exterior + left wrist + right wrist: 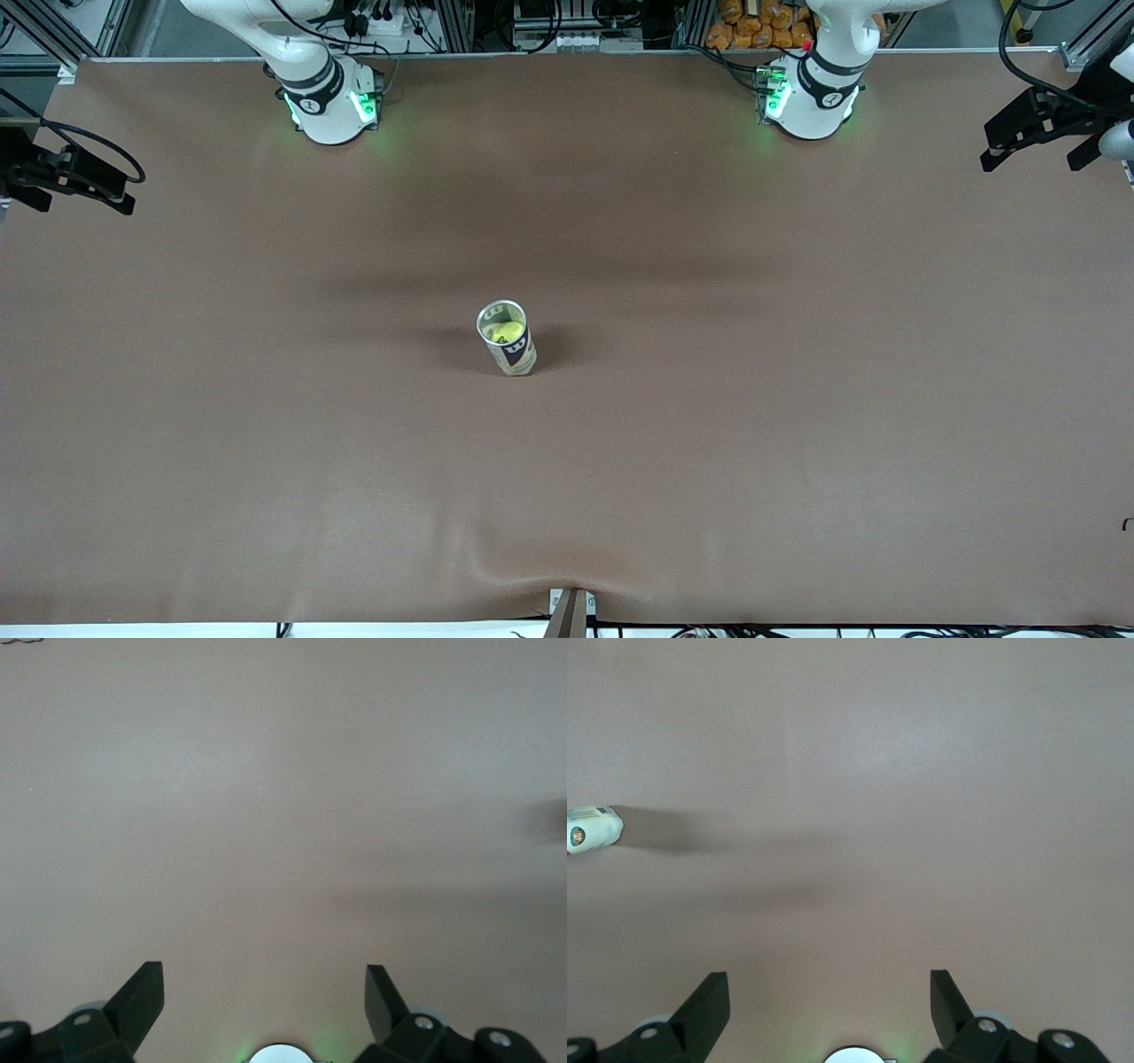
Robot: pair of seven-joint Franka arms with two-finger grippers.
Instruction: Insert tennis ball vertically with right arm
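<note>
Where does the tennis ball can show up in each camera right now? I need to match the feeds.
Front view: the tennis ball can stands upright mid-table, open top showing a yellow tennis ball inside.
Left wrist view: not in it; only bare table cover past the open left tool.
Right wrist view: just its end at the picture's edge, far from the open right tool.
Shared landmark: the brown table cover.

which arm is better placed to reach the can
Neither clearly: the can stands mid-table with the tennis ball already inside. Right gripper and left gripper both wait, open, at the table's ends.
</note>
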